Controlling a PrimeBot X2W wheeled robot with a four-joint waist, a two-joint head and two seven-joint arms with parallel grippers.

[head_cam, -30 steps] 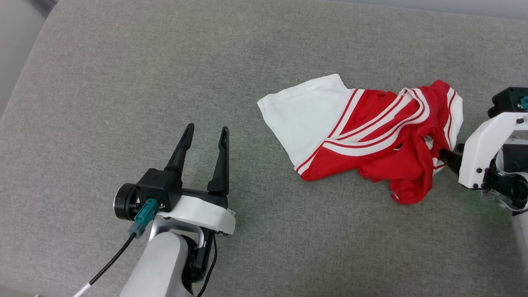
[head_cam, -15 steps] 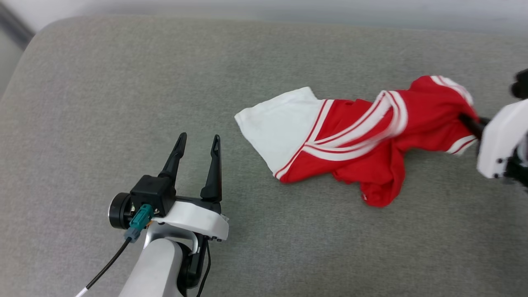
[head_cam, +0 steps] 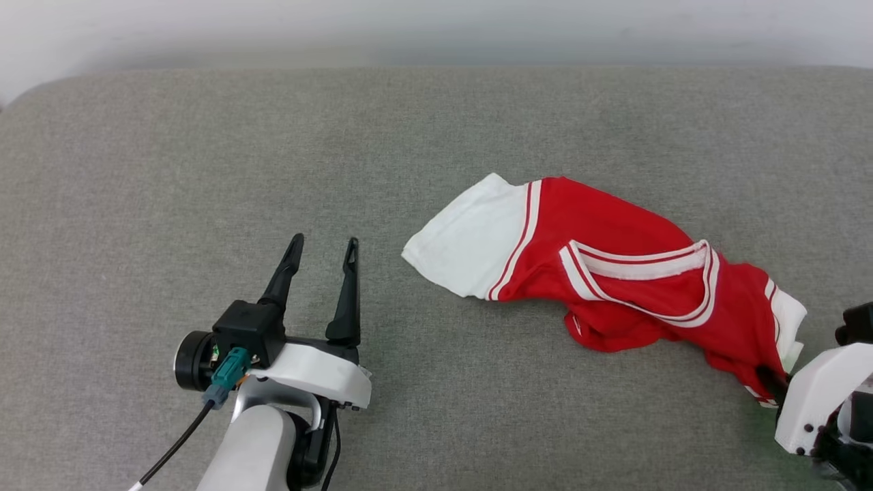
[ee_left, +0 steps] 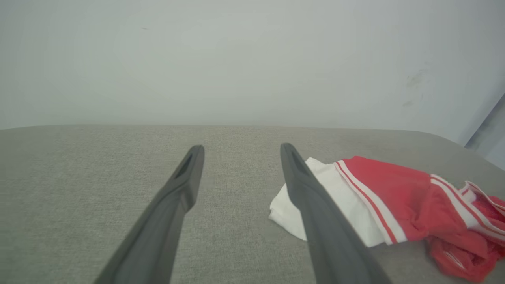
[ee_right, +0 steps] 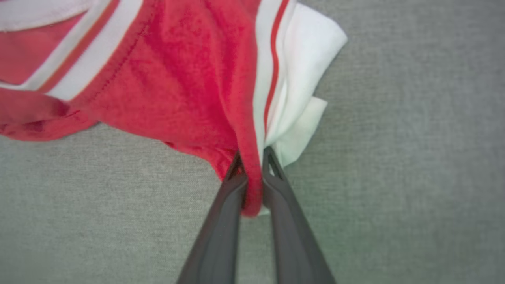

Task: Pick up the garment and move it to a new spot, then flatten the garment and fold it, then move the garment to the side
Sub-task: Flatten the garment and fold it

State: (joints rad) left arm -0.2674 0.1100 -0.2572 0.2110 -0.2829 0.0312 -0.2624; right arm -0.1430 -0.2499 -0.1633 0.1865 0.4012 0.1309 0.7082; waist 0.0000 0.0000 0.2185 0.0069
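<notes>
Right end effector [ee_right: 252, 154] pinches edge of red jersey [head_cam: 614, 225] beside white sleeve [ee_right: 307, 59], likely for dragging; left end effector [head_cam: 324, 241] stands wide open, empty.

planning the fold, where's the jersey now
In the head view the jersey lies crumpled on the grey cushion right of centre, one end pinched by the right gripper.

1. I can read no text, number, brand or sign anywhere before me.
2. My crumpled red soft fabric jersey [head_cam: 614, 232], with white sleeves and striped trim, shows only a small pale mark near its lower fold, too small to read.
</notes>
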